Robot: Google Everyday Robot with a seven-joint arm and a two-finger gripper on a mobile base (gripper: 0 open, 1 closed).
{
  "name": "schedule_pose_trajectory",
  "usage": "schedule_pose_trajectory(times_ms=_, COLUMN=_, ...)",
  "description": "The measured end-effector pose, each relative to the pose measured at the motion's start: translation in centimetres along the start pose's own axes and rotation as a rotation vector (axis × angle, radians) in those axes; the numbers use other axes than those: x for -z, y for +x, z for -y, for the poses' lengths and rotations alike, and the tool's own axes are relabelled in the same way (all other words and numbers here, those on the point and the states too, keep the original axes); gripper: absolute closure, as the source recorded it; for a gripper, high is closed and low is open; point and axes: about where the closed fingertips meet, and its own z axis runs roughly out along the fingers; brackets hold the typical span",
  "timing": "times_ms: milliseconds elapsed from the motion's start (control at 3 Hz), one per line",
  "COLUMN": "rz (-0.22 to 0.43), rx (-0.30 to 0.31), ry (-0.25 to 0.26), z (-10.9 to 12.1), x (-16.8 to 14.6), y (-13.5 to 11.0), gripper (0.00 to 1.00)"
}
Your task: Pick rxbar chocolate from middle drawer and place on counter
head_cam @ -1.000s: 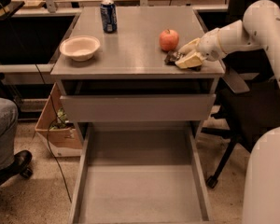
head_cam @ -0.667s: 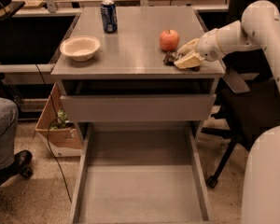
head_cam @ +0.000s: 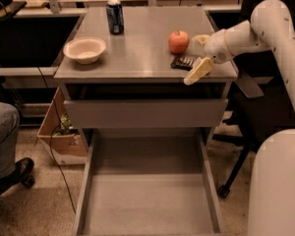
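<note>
The rxbar chocolate (head_cam: 182,62), a small dark flat bar, lies on the counter (head_cam: 137,48) near its front right corner, just in front of the apple (head_cam: 178,42). My gripper (head_cam: 194,57) is at the counter's right edge, right beside the bar. Its fingers are spread, one pale finger (head_cam: 198,70) hanging over the front corner and the other behind near the apple. It holds nothing. The middle drawer (head_cam: 147,195) is pulled out wide below, its flat grey floor bare.
A blue can (head_cam: 115,16) stands at the back of the counter and a white bowl (head_cam: 84,49) at the left. The upper drawer's front (head_cam: 145,113) is shut. A cardboard box (head_cam: 63,134) and a seated person's leg (head_cam: 2,141) are left; a chair base (head_cam: 231,176) is right.
The gripper covered the bar on the counter before. Now its fingers have spread and drawn back a little, and the bar lies uncovered on the counter.
</note>
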Motion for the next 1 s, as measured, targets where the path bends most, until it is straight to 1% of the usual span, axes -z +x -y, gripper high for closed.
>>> schedule_pose_trajectory(times_ms=333, rz=0.049, rx=-0.07, ry=-0.037, z=-2.3, x=3.2, y=-2.1, gripper=0.0)
schedule_pose_trajectory(times_ms=667, rz=0.071, rx=-0.132, ry=-0.021, z=-5.7, x=10.6, y=-3.5, gripper=0.0)
schedule_pose_trajectory(times_ms=1000, rz=0.082, rx=-0.135, ry=0.029, z=-8.7, x=17.2, y=-4.4, gripper=0.0)
